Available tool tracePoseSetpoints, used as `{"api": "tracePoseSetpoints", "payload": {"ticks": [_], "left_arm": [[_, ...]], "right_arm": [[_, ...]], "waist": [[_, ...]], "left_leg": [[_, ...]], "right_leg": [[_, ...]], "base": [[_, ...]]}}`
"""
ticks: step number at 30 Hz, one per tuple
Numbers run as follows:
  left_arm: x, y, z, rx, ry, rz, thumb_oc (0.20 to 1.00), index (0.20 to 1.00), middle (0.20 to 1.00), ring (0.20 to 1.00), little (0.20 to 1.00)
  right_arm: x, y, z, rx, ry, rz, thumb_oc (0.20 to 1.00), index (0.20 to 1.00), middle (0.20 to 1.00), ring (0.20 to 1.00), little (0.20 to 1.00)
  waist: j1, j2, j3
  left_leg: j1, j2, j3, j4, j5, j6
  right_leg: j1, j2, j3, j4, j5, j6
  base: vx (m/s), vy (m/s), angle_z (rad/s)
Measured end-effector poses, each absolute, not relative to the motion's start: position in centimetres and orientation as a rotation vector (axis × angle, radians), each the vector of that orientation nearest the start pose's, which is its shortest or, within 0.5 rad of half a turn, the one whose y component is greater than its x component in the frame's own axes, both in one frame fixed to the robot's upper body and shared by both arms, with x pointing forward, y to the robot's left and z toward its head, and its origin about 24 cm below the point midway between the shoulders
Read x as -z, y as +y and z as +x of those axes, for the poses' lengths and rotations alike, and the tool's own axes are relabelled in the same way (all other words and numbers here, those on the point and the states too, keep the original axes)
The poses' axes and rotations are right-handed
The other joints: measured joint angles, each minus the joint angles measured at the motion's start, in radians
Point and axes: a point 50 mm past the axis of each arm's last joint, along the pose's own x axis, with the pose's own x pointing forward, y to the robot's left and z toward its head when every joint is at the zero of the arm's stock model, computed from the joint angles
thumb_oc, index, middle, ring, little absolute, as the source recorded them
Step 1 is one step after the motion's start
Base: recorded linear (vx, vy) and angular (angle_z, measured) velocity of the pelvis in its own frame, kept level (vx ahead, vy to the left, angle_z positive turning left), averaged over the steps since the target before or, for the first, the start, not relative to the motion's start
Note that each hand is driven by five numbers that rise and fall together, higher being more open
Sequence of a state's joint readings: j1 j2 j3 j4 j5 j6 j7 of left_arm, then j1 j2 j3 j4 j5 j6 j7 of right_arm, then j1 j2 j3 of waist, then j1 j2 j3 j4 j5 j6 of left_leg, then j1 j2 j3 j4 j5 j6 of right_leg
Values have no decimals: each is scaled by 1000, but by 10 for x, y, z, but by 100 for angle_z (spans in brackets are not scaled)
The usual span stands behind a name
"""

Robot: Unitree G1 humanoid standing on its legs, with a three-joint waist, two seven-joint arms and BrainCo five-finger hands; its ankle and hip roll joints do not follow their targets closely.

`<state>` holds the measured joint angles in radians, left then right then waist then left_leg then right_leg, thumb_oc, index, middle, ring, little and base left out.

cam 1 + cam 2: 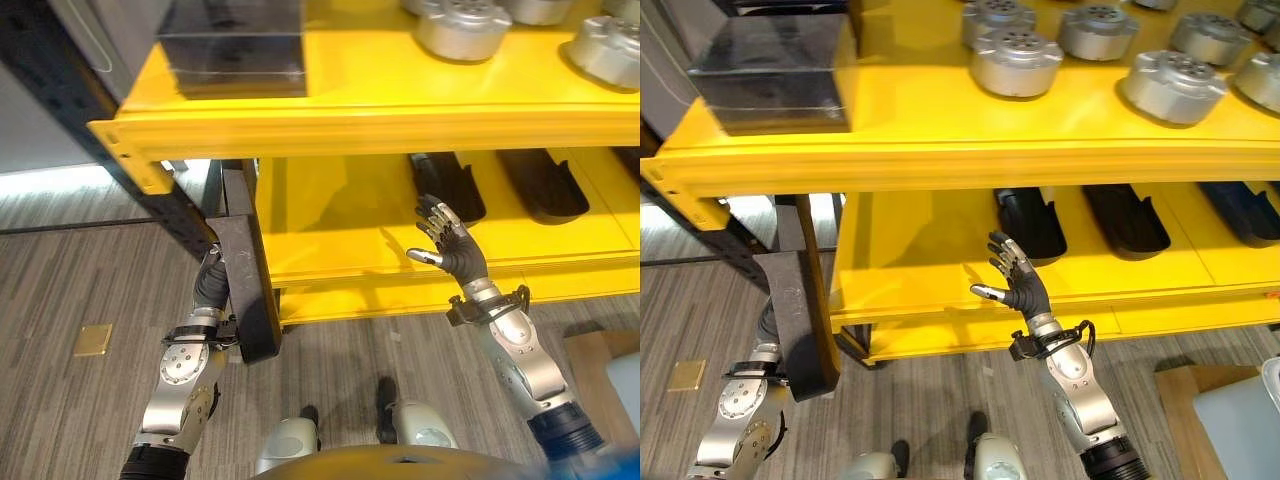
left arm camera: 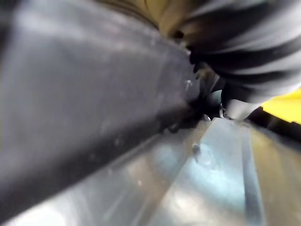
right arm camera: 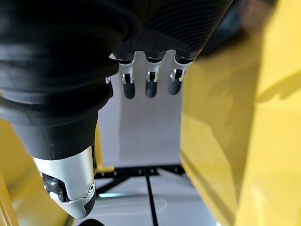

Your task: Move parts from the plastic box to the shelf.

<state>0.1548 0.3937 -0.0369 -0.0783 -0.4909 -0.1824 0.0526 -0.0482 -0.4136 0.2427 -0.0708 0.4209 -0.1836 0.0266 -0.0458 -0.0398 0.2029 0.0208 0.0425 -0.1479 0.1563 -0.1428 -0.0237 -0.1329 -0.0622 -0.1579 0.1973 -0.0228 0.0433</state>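
The right robot hand was raised on an upward-reaching forearm, its palm turned toward the robot's left; its fingers stood straight and close together, the thumb spread apart, holding nothing; the left arm rose from the lower left, and its left robot hand could not be read.

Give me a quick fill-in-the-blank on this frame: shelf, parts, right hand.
1. The shelf is painted ____.
2. The round silver parts sit on the ____ level of the shelf.
3. The right hand holds ____, its fingers straight.
4. The long black trays lie on the ____ level.

Missing words: yellow; upper; nothing; lower
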Motion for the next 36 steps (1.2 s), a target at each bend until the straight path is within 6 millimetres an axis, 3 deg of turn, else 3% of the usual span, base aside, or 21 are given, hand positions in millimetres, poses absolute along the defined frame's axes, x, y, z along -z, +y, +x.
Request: {"api": "tracePoseSetpoints", "payload": {"ticks": [1, 6, 8, 9, 10, 11, 12, 13, 14, 15, 16, 18, 19, 20, 21, 22, 24, 28, 36], "left_arm": [[-57, 220, 224, -42, -98, -109, 200, 200, 200, 200, 200], [-58, 216, 227, -61, -111, -135, 200, 200, 200, 200, 200], [-68, 211, 237, -39, -152, -139, 200, 200, 200, 200, 200], [-69, 207, 240, -33, -159, -148, 200, 200, 200, 200, 200], [-67, 206, 240, -39, -148, -151, 200, 200, 200, 200, 200], [-68, 207, 243, -35, -149, -142, 200, 200, 200, 200, 200], [-71, 209, 246, -45, -163, -140, 200, 200, 200, 200, 200], [-73, 208, 251, -41, -171, -142, 200, 200, 200, 200, 200], [-76, 208, 254, -44, -185, -145, 200, 200, 200, 200, 200], [-76, 206, 257, -51, -193, -149, 200, 200, 200, 200, 200], [-77, 206, 260, -57, -196, -146, 200, 200, 200, 200, 200], [-81, 207, 262, -65, -207, -144, 200, 200, 200, 200, 200], [-81, 205, 263, -61, -210, -148, 200, 200, 200, 200, 200], [-81, 201, 263, -52, -213, -158, 200, 200, 200, 200, 200], [-87, 203, 265, -46, -233, -146, 200, 200, 200, 200, 200], [-85, 203, 264, -47, -227, -144, 200, 200, 200, 200, 200], [-84, 198, 264, -11, -219, -113, 200, 200, 200, 200, 200], [-84, 194, 264, 42, -211, -35, 200, 200, 200, 200, 200], [-83, 196, 266, 14, -210, 57, 200, 200, 200, 200, 200]], "right_arm": [[-81, -162, 254, -281, -195, 29, 1000, 1000, 1000, 1000, 1000], [-75, -154, 253, -309, -173, 40, 1000, 1000, 1000, 1000, 1000], [-77, -157, 255, -301, -181, 48, 1000, 1000, 1000, 1000, 1000], [-77, -157, 257, -304, -180, 46, 1000, 1000, 1000, 1000, 1000], [-77, -154, 257, -307, -179, 52, 1000, 1000, 1000, 1000, 1000], [-77, -153, 258, -304, -182, 61, 1000, 1000, 1000, 1000, 1000], [-80, -152, 260, -300, -199, 66, 1000, 1000, 1000, 1000, 1000], [-82, -156, 261, -273, -214, 68, 1000, 1000, 1000, 1000, 1000], [-83, -160, 263, -249, -220, 69, 1000, 1000, 1000, 1000, 1000], [-84, -163, 264, -227, -225, 70, 1000, 1000, 1000, 1000, 1000], [-84, -165, 265, -214, -223, 64, 1000, 1000, 1000, 1000, 1000], [-85, -163, 266, -218, -228, 67, 1000, 1000, 1000, 1000, 1000], [-86, -163, 266, -224, -229, 59, 1000, 1000, 1000, 1000, 1000], [-88, -166, 265, -230, -235, 36, 1000, 1000, 1000, 1000, 1000], [-86, -164, 265, -221, -230, 55, 1000, 1000, 1000, 1000, 1000], [-82, -161, 262, -226, -215, 71, 1000, 1000, 1000, 1000, 1000], [-76, -156, 259, -247, -193, 79, 1000, 1000, 1000, 1000, 1000], [-72, -143, 257, -284, -177, 115, 1000, 1000, 1000, 1000, 1000], [-72, -140, 257, -301, -169, 114, 1000, 1000, 1000, 1000, 1000]], "waist": [[-9, 2, -1], [6, 7, -11], [32, -16, 9], [51, -18, 22], [54, -21, 27], [41, -14, 25], [35, -32, 39], [28, -28, 44], [30, -33, 55], [27, -16, 67], [21, -9, 72], [26, 10, 77], [20, 35, 80], [11, 72, 78], [10, 46, 96], [9, 28, 89], [8, 23, 87], [5, -15, 65], [6, -26, 54]], "left_leg": [[2, 7, -3, -11, -7, -12], [-55, 19, -6, 33, 1, -46], [-257, -43, -46, 328, 32, -69], [-299, -58, -86, 400, 47, -63], [-310, -43, -109, 394, 26, -54], [-318, -11, -99, 373, 1, -53], [-301, 84, -64, 233, 15, -50], [-298, 158, -65, 130, 38, -82], [-278, 231, -27, 29, 49, -66], [-276, 278, -13, -12, 63, -85], [-264, 312, 32, -38, 66, -86], [-219, 274, -2, -17, 72, -101], [-190, 242, 12, 6, 62, -84], [-165, 241, 13, -9, 33, -35], [-144, 201, 9, -4, 73, -105], [-143, 165, 21, 4, 70, -95], [-142, 128, 30, 23, 69, -90], [-138, 80, 54, 53, 52, -77], [-144, 91, 55, 95, 29, -78]], "right_leg": [[-3, 6, -2, 4, -15, -24], [-63, 29, -5, 41, -39, -55], [-105, -1, -1, 48, -29, -90], [-110, -8, -6, 48, -21, -101], [-101, -14, -10, 48, -23, -106], [-95, -14, -34, 48, -28, -114], [-93, -22, -40, 60, -40, -109], [-98, -18, -60, 71, -47, -104], [-111, -24, -55, 93, -51, -112], [-115, -25, -58, 110, -61, -75], [-131, -36, -52, 131, -60, -73], [-157, -50, -5, 129, -50, -55], [-153, -53, 3, 112, -34, -32], [-154, -48, -4, 123, -24, -21], [-153, -83, 17, 132, -8, 2], [-145, -109, 31, 109, -2, 14], [-92, -144, 41, 29, 29, 52], [-57, -179, 64, -26, 64, 64], [-42, -166, 64, -39, 83, 82]], "base": [[31, -99, -2], [-88, -65, 1], [-54, 8, 17], [27, 21, 11], [80, 110, 26], [61, 71, 47], [83, 230, 62], [45, 223, 35], [56, 290, 27], [40, 201, 0], [38, 198, -12], [25, 142, -50], [36, 131, -47], [72, 258, -25], [60, 269, -9], [42, 199, -6], [15, 106, 2], [8, 95, 1], [-1, 13, -2]]}}
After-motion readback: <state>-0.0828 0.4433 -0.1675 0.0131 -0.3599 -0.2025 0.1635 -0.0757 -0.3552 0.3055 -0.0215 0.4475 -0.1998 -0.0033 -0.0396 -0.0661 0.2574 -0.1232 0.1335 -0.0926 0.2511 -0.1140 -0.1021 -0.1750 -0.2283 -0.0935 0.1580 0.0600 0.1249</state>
